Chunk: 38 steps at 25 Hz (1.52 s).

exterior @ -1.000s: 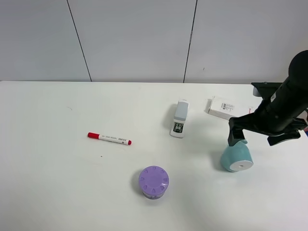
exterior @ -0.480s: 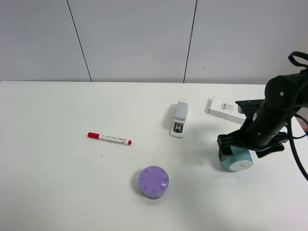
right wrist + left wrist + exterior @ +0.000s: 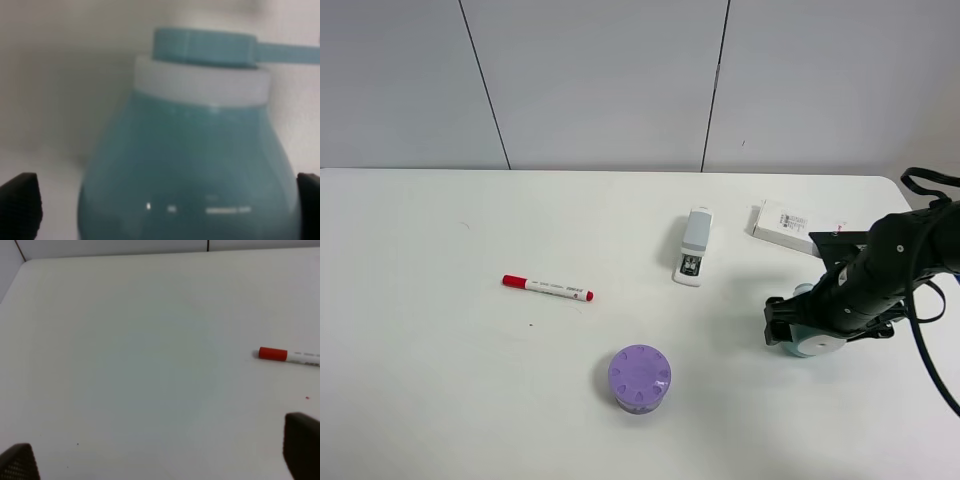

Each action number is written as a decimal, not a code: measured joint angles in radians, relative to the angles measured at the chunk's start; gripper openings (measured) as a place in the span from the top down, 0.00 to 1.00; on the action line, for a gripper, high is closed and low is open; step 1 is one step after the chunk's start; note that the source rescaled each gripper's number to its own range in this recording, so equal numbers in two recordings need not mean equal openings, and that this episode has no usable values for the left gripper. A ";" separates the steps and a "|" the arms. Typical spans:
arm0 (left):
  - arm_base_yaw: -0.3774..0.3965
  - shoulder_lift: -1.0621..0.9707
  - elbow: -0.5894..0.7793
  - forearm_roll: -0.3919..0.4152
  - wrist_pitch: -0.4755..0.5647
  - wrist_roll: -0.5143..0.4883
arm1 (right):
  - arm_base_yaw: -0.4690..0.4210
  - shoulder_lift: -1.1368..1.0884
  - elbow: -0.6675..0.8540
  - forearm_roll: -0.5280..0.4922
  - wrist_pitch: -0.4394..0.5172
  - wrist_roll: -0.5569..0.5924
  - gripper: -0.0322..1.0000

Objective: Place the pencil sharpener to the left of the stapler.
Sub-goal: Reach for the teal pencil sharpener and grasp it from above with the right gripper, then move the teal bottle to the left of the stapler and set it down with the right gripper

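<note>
Sharpener: pencil sharpener [image 3: 812, 343] sat on the table [image 3: 470, 390], well to the right of the stapler [image 3: 693, 245] and nearer the front edge, with its white round face toward the front.
Right fingers: the right fingers [image 3: 19, 206] were spread wide, one on each side of the teal body [image 3: 190, 165]. One side showed a clear gap; I could not tell whether the other side touched.
Right arm: in the high view it bent low over the sharpener and hid most of its top.
Left fingers: the left fingers [image 3: 301, 442] were spread wide and held nothing, above bare table.
Stapler: it lay flat with its dark mouth toward the front, apart from everything else.
Box: a white box [image 3: 785, 225] with print lay behind the sharpener, toward the table's far right.
Marker: a red-capped marker [image 3: 547, 288] lay well to the left of the stapler; its cap end also showed in the left wrist view [image 3: 273, 354].
Jar: a purple jar [image 3: 640, 378] stood near the front, between the marker and the sharpener.
</note>
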 joint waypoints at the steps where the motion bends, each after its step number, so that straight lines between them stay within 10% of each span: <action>1: 0.000 0.000 0.000 0.000 0.000 0.000 | 0.000 0.011 0.000 0.006 -0.013 0.006 0.00; 8: 0.000 0.000 0.000 0.000 0.000 0.000 | 0.000 0.047 0.002 0.022 -0.025 0.016 0.03; 10: 0.000 0.000 0.000 0.000 0.000 0.000 | 0.000 0.047 0.002 0.022 -0.025 0.016 0.36; 12: 0.000 0.000 0.000 0.000 0.000 0.000 | 0.000 0.046 0.002 0.020 -0.022 0.016 0.97; 23: 0.000 0.000 0.000 0.000 0.000 0.000 | 0.016 -0.151 0.000 0.023 0.078 -0.017 0.94; 38: 0.000 0.000 0.000 0.000 0.000 0.000 | 0.081 -0.323 -0.423 0.201 0.670 -0.438 0.94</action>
